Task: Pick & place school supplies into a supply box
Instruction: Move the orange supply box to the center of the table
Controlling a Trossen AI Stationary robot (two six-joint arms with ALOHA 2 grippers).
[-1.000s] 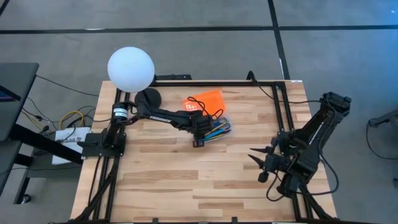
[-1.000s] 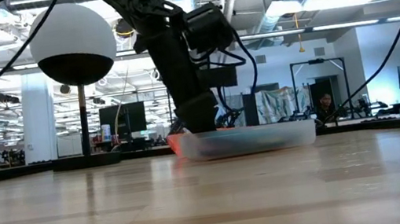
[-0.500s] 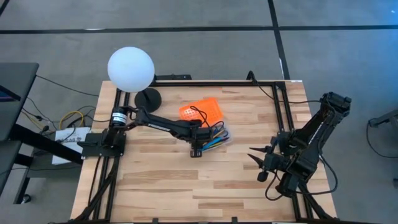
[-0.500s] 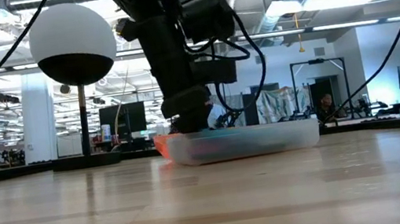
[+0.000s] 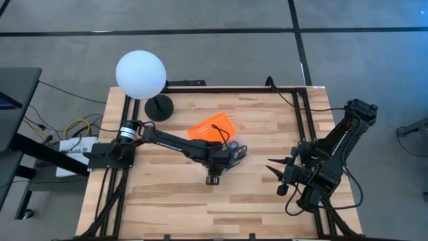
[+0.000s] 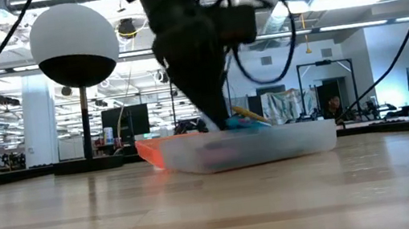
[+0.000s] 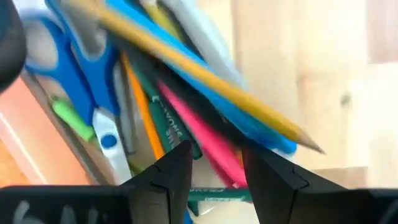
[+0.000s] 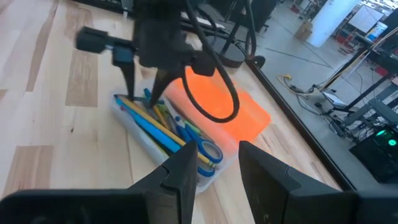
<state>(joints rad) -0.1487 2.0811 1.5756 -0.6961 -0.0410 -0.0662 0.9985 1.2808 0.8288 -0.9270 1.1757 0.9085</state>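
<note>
Over the box [image 5: 231, 155], the left gripper [image 8: 142, 84] hovers part-open, empty.
Pencil [image 7: 205, 70] overhangs the rim; a nudge could spill it.

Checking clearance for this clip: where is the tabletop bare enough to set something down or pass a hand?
Bare wood runs along the table's near edge, below the left gripper, and between the supply box and the right gripper. It is crowded at the far left, where the globe lamp stands close to the orange lid.
</note>
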